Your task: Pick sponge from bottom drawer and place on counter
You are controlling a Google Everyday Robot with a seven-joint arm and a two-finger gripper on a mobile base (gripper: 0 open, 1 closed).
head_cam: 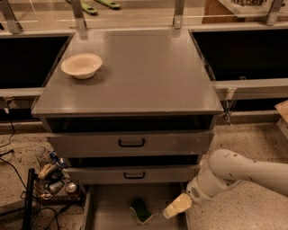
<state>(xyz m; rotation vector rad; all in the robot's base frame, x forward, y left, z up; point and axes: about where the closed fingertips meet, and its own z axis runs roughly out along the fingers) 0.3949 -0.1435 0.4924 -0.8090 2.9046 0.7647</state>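
The dark green sponge (141, 210) lies on the floor of the open bottom drawer (108, 211), near its middle. My gripper (177, 206) hangs over the right part of that drawer, a little to the right of the sponge and not touching it. Its cream-coloured fingers (179, 205) point down and left. The white arm (234, 173) comes in from the right. The grey counter (144, 72) is the top of the drawer cabinet, and a cream bowl (81, 65) stands at its left.
Two grey drawers with black handles (131, 143) sit above the bottom drawer. Clutter and cables (51, 177) lie on the floor at the left. Dark recessed bays (243, 54) flank the cabinet. Metal posts (179, 13) rise behind the counter.
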